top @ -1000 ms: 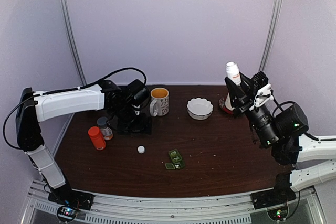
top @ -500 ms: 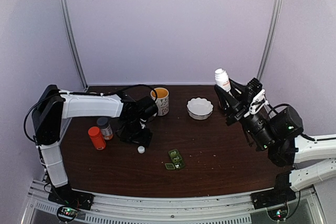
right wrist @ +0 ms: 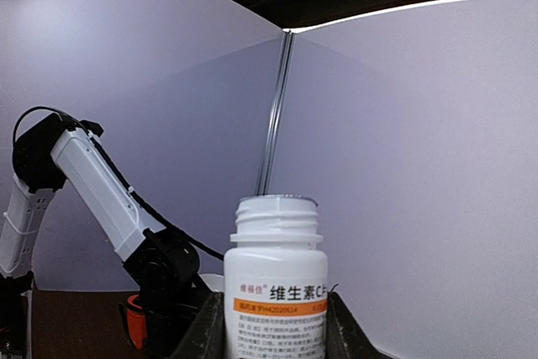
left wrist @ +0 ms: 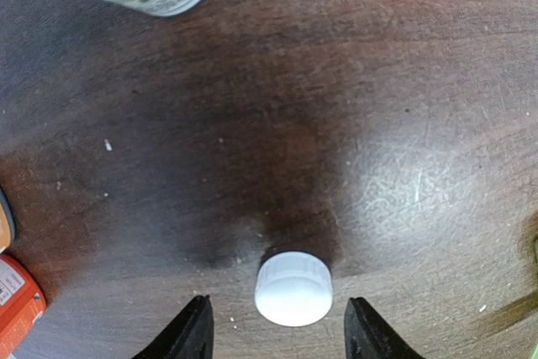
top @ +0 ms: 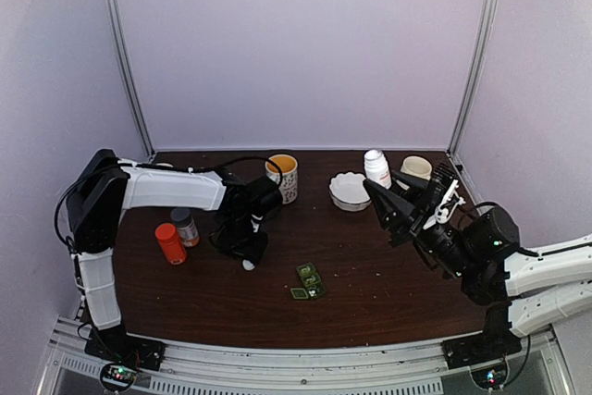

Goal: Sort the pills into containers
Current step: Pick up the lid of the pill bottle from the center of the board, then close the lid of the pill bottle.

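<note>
My left gripper [left wrist: 277,317] is low over the table with its jaws apart, one on each side of the white cap [left wrist: 293,289] and neither touching it. The cap sits nearer one finger than the other. I think an off-centre squeeze could flick such a low, round cap sideways toward the orange bottle [top: 169,242] or the grey-lidded bottle [top: 184,226] to its left.

My right gripper [right wrist: 273,325] is clamped on the white bottle [right wrist: 275,292], holding it in the air at the far right beside the white bowl [top: 351,190]. The bottle's mouth is uncapped, so any sharp tilt or jolt could spill its contents onto the table or into the bowl.

The pill box [top: 310,279] lies flat near the middle of the table, nearer to me than the cap and just right of it, well apart from the bottle. It is small with small compartments, so I expect a straight pour to overshoot, and a stray finger could shove it.

As for writing, the bottle's white label carries 1 line I can read, 维生素C, with a last character cut off by my finger. The smaller print beside and below it is too fine. The other labels and the mug [top: 283,178] show nothing I can read.
</note>
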`<action>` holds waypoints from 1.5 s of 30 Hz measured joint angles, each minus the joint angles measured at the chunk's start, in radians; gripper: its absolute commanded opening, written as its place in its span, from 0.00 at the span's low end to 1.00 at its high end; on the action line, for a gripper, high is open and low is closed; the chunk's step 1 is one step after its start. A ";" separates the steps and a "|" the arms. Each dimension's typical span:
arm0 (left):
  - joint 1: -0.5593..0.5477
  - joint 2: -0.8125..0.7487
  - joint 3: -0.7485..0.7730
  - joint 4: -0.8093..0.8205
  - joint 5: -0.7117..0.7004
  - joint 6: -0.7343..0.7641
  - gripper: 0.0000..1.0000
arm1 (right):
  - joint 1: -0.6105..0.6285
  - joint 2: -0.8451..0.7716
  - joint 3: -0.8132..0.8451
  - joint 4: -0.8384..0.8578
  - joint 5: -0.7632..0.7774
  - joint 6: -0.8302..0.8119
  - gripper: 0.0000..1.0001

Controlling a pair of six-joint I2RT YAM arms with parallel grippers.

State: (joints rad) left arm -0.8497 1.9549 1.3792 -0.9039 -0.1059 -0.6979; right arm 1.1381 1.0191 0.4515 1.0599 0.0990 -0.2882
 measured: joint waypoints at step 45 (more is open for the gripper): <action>0.010 -0.264 0.173 -0.055 0.192 0.143 0.18 | -0.062 0.166 -0.071 -0.021 -0.412 0.324 0.00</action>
State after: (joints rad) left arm -0.8394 1.6913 1.5520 -0.9585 0.0864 -0.5545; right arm 1.0763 1.1847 0.3801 1.0393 -0.3130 0.0360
